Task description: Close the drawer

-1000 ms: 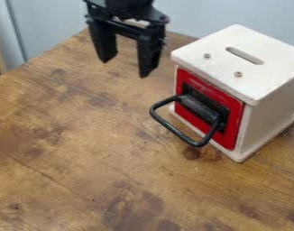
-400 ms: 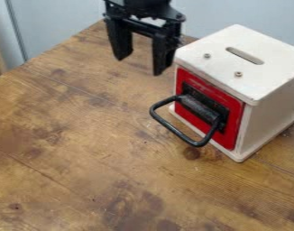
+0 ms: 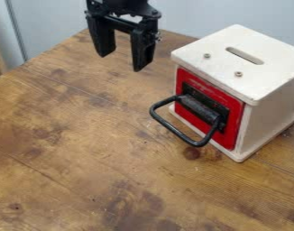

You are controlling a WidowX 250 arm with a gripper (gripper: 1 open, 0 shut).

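Observation:
The drawer (image 3: 215, 106) has a red front and sits in a pale wooden cube box (image 3: 248, 70) at the right of the table. Its red front stands slightly proud of the box face. A large black loop handle (image 3: 179, 122) sticks straight out from it, clear of the tabletop. My gripper (image 3: 123, 52) hangs over the back of the table, up and left of the drawer and apart from it. It points down, its two black fingers (image 3: 142, 50) spread open with nothing between them.
The box top carries a slot (image 3: 244, 55) and two small knobs. The worn wooden tabletop (image 3: 78, 153) stretches to the left and front. The table's back edge runs just behind the gripper, with a pale wall beyond.
The gripper swung right toward the box and has now come back left, ending close to where it stood a second ago. Drawer and handle have not moved.

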